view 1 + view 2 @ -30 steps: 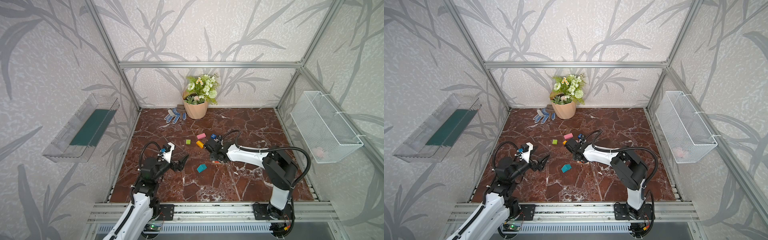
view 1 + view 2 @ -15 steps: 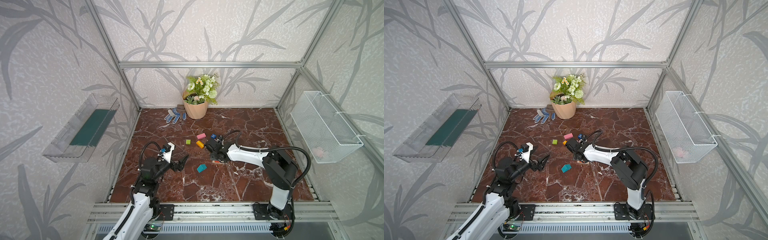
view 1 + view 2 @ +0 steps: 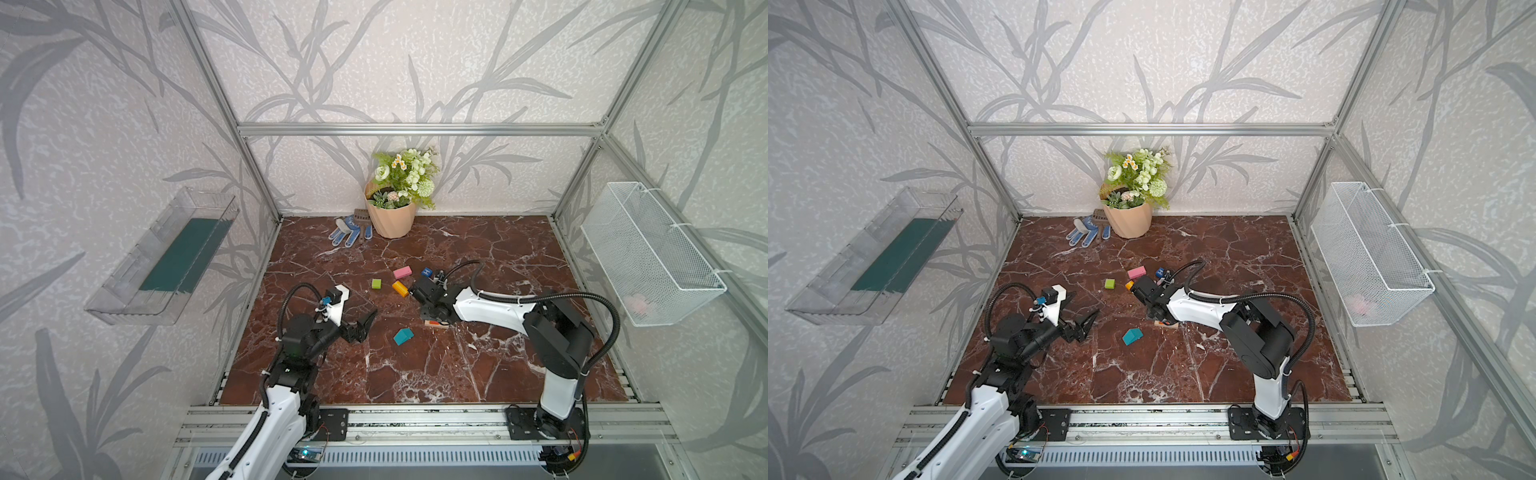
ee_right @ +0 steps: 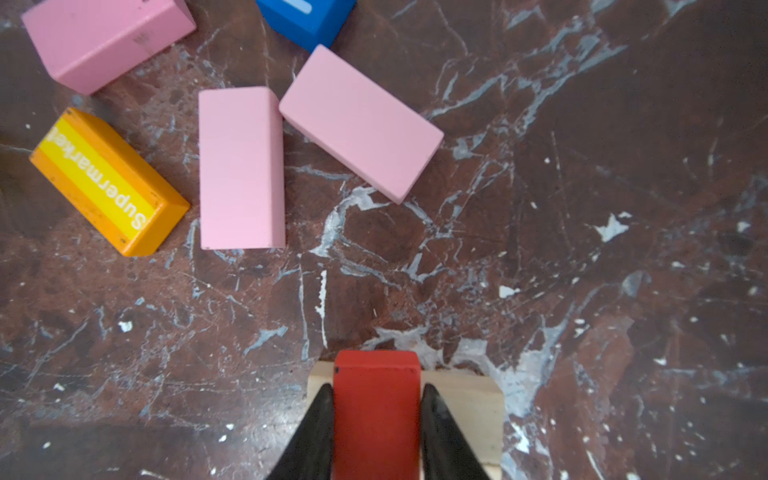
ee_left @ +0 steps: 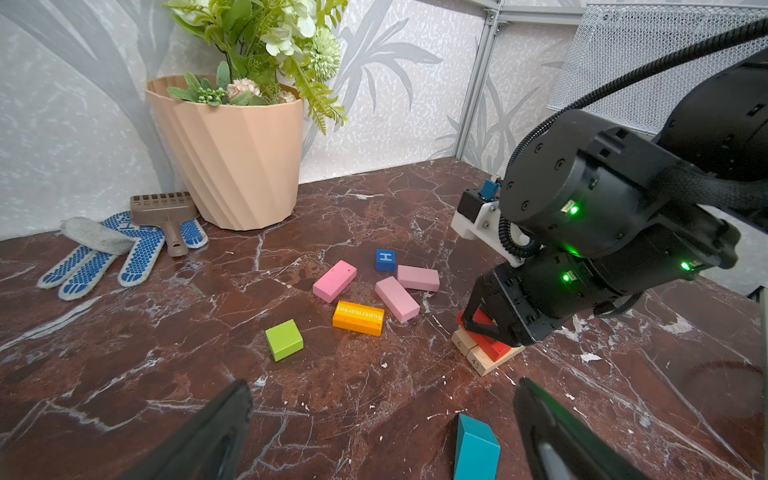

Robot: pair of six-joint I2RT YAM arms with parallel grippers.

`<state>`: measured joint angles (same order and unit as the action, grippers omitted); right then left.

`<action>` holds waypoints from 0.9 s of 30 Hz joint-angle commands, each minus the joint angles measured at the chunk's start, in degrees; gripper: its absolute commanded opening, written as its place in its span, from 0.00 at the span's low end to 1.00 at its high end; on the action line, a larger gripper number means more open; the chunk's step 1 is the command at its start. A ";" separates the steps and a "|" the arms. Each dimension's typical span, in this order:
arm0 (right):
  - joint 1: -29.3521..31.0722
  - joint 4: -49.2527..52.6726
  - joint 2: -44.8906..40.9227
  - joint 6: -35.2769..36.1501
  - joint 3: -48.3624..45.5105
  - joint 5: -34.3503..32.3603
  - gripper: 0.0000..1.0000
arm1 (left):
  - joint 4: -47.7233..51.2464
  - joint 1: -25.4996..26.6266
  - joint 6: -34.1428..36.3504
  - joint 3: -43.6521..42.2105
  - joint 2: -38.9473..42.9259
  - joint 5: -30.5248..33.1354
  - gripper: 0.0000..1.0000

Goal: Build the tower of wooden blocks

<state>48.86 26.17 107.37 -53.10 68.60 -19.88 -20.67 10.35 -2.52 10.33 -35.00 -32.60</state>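
Note:
My right gripper (image 4: pixel 376 388) is shut on a red block (image 4: pixel 376 411), its fingers pressed to both long sides. The red block lies across two tan blocks (image 5: pixel 478 361), the tower's base layer. Beyond it lie three pink blocks (image 4: pixel 241 166), an orange "Supermarket" block (image 4: pixel 106 178), a blue "H" cube (image 5: pixel 385 260) and a green cube (image 5: pixel 284 339). My left gripper (image 5: pixel 382 384) stands open above the floor, holding nothing. The teal house-shaped piece (image 5: pixel 476 449) lies just inside one of its fingers, apart from it. In both top views the right wrist hides most of the tower (image 3: pixel 436 325).
A beige flowerpot (image 3: pixel 390 218) stands at the back wall with blue-white gloves (image 3: pixel 345 232) and a brown hand rake (image 5: pixel 164 208) beside it. A wire basket (image 3: pixel 648 253) hangs on the right wall, a clear tray (image 3: pixel 162 257) on the left.
The right gripper's jaws have closed in on the red block. Neither arm has visibly shifted, and the loose blocks lie where they were.

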 commanded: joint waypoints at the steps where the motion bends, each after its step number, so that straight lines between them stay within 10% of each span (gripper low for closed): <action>1: 0.61 0.19 -0.16 -0.48 -0.76 0.13 0.34 | -1.48 0.12 0.59 -0.51 0.56 -0.27 0.99; 27: 1.71 0.18 -2.04 -2.70 -2.77 -1.03 0.33 | -1.48 0.11 0.59 -0.50 0.70 -0.44 0.99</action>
<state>49.69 24.47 106.76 -54.85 67.13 -20.64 -20.67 10.35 -2.52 10.33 -35.00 -32.60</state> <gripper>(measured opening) 0.329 0.992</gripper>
